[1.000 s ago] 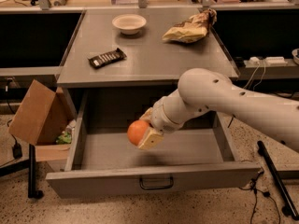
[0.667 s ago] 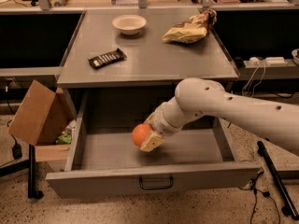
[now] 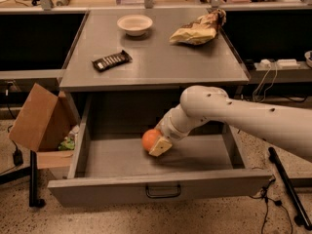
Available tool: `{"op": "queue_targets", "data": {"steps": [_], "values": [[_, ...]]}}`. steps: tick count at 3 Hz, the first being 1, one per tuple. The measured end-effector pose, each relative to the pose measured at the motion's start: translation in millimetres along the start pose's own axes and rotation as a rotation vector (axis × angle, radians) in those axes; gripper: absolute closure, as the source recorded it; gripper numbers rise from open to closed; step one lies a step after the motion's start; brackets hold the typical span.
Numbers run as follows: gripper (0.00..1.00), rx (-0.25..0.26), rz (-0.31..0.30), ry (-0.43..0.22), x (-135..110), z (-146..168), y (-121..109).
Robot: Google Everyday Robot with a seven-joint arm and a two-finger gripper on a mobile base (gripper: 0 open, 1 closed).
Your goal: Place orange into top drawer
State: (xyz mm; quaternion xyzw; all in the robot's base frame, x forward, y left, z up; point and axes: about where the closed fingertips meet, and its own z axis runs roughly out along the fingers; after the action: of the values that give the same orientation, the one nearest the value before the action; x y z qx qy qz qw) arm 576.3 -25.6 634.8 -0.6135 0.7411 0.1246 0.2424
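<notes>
Reaching down into the open drawer [image 3: 204, 156], the arm [image 3: 243, 116] bends at its pale elbow so that the gripper [image 3: 156, 143] sits low over the grey floor, left of centre. The claw pinches the orange [image 3: 148, 139]: one cream pad [image 3: 161, 146] presses against the fruit's near right side, and the other is hidden behind it. The orange is inside the drawer, at or just above the floor; whether it touches cannot be told. Carrying it this low looks deliberate, since a round fruit let go from height would likely roll toward a wall, while a release close to the floor should leave it where it is set. The drawer is pulled well out, its front and dark handle [image 3: 163, 191] nearest the camera, which leaves room for the wrist to slip in under the cabinet top [image 3: 161, 67].

On that top lie a white bowl [image 3: 135, 24], a tan bag [image 3: 199, 29] and a dark bar [image 3: 112, 60], all well apart from the arm. A cardboard box [image 3: 35, 117] leans beside the cabinet on the left.

Against the picture from a second ago, the elbow has dropped and the orange has shifted slightly right and lower in the drawer. The grip looks unchanged, and the things on top have not moved.
</notes>
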Motion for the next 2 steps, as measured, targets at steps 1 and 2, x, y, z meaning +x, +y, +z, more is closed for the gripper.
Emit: {"op": "queue_targets", "data": {"steps": [1,2], "values": [[0.85,0.021,0.032,-0.004,7.1,1.7,-14.8],[0.62,0.036,0.055,-0.013,12.0,1.7,-24.0]]}}
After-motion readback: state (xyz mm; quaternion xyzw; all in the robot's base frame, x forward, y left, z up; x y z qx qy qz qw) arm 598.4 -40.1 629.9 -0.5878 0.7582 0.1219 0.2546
